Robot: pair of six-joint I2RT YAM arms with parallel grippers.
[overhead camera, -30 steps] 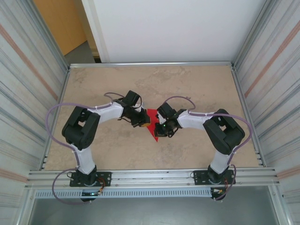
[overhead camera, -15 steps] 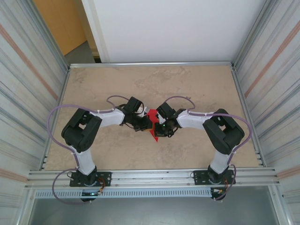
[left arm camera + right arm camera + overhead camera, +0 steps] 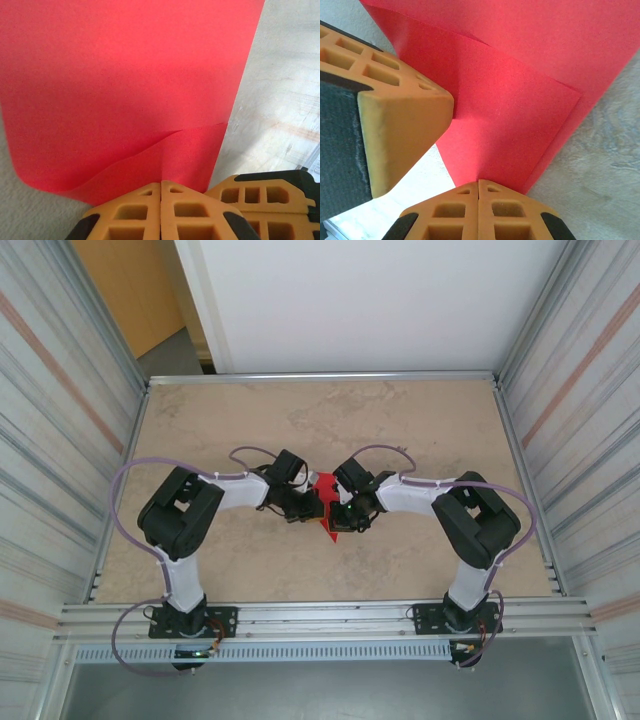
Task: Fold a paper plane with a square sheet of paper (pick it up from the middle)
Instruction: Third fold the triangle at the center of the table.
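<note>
Pressing its orange fingertips flat together at the bottom edge of its wrist frame, my left hand (image 3: 160, 187) is pressing down on the folded part of the red sheet of paper (image 3: 125, 75). A soft crease is running from that spot up toward the right edge of the sheet, and the lower left corner is curling. My right hand (image 3: 478, 185) is at the bottom of its own frame, fingers closed with no gap, gripping a folded corner where one red layer is lying over another. My left hand's fingers are crowding in just beside it, at the left of that frame.

From above, my two hands are meeting nose to nose in the middle of the frame, left hand (image 3: 308, 502) and right hand (image 3: 338, 512) almost touching, with the sheet showing as red slivers between and below them. Beyond the paper, the pale mottled table (image 3: 400, 420) is stretching toward the top of the frame.
</note>
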